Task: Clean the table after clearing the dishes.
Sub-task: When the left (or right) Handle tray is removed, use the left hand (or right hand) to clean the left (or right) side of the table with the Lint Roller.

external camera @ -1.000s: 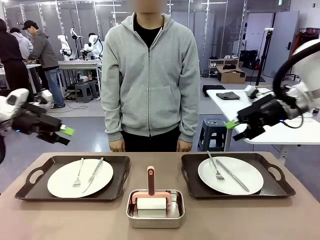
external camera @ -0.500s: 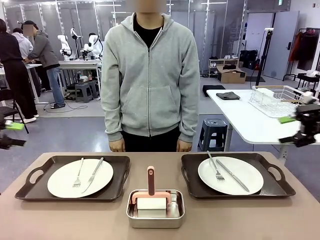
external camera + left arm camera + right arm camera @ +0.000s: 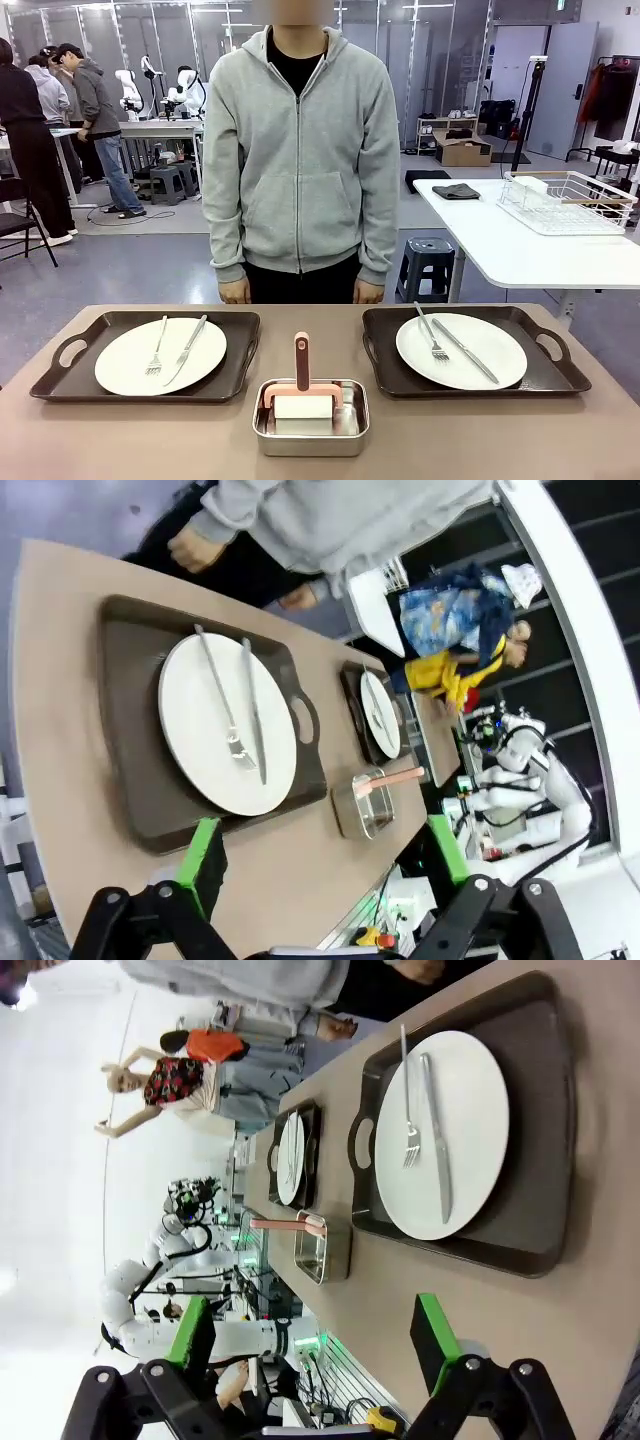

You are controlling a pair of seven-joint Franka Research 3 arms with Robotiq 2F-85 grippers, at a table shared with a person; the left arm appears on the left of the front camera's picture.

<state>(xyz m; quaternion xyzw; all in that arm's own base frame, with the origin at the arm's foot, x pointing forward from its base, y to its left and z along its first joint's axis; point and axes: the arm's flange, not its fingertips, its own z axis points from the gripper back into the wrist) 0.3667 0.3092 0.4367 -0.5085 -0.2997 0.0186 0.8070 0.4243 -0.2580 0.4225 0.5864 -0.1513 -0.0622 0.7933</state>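
Both dishes flanked the pan (image 3: 310,428) at mid-counter (image 3: 470,445): the left plate (image 3: 160,356) and the right plate (image 3: 461,350), each tray's long axis running along the counter. My left hand (image 3: 323,825) hung spread and empty, nearer the left tray (image 3: 130,780). My right hand (image 3: 310,1305), likewise spread, was nearer the right tray (image 3: 540,1110). The wrist cameras told me the finger spread, and the front camera put the person (image 3: 300,150) just beyond the pan.
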